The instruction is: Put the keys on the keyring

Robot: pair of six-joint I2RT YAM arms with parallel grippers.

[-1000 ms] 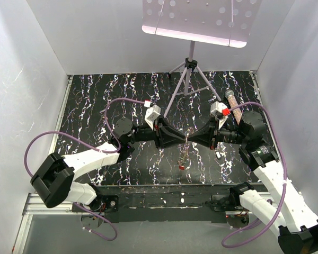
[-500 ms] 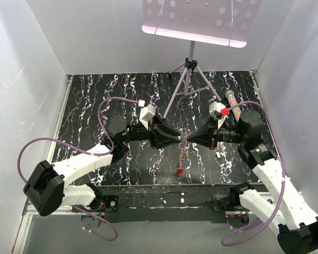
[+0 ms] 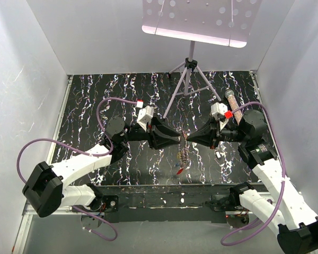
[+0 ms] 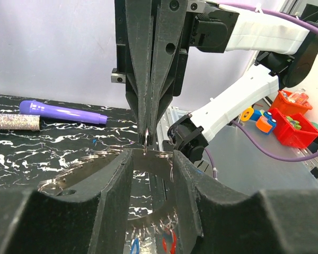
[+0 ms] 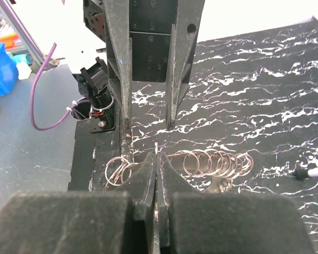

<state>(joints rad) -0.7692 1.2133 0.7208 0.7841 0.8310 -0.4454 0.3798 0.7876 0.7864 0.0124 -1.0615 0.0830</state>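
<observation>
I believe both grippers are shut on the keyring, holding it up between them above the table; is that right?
Not quite: only the right gripper is shut on the keyring. The left gripper has its fingers apart, as the left wrist view shows. The keyring is indeed up between them above the table.

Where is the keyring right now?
In the top view, the keyring hangs over the middle of the table. It is pinched in the right claw, which meets the left claw tip to tip, and its loose end dangles toward the near edge.
</observation>
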